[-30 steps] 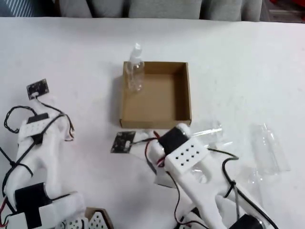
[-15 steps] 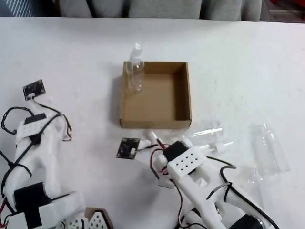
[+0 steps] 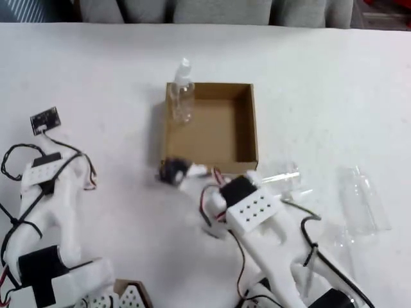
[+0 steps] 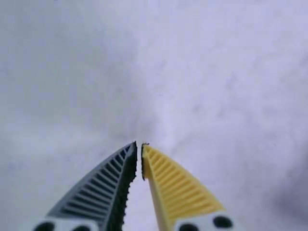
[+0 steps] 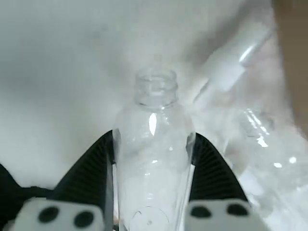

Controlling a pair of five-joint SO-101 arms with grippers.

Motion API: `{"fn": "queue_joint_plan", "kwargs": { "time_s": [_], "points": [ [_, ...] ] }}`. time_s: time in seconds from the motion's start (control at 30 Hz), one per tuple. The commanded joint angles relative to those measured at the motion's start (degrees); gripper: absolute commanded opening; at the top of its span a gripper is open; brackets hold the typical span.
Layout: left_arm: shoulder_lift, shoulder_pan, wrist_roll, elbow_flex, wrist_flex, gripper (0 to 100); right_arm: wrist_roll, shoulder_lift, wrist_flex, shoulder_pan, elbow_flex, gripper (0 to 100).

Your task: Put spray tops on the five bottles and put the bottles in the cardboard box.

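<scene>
- Right tool [image 5: 153, 138] is gripping 1 uncapped bottle [image 5: 155, 89] between its fingers, neck poking out past the tips.
- Left tool [image 4: 140, 150] is hanging clenched and empty over the worktop [image 4: 216, 72].
- 1 capped bottle [image 3: 182, 96] is standing in the cardboard box [image 3: 253, 122].

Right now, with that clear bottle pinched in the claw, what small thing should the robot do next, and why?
Probably lift the clear bottle a little and steady it for a spray top, rather than carry it to the cardboard box. The right gripper is shut on it, and its neck is open, with no top on. The left gripper is shut on nothing.
</scene>
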Motion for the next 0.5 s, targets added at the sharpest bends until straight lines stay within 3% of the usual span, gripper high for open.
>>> {"fn": "queue_joint_plan", "kwargs": {
  "time_s": [0.0,0.2,0.47],
  "points": [
    [-0.13,-1.71,0.62,-3.08,0.88,2,-12.84,-0.92,4.26,-1.19,-14.15,1.8],
    [-0.13,-2.59,0.79,-3.08,0.79,2,-27.16,11.56,-0.57,-10.77,-24.7,1.8],
    [0.22,-4.88,0.79,-4.22,0.88,2,-39.21,35.3,-13.32,-13.05,-36.04,1.8]
  ]
}}
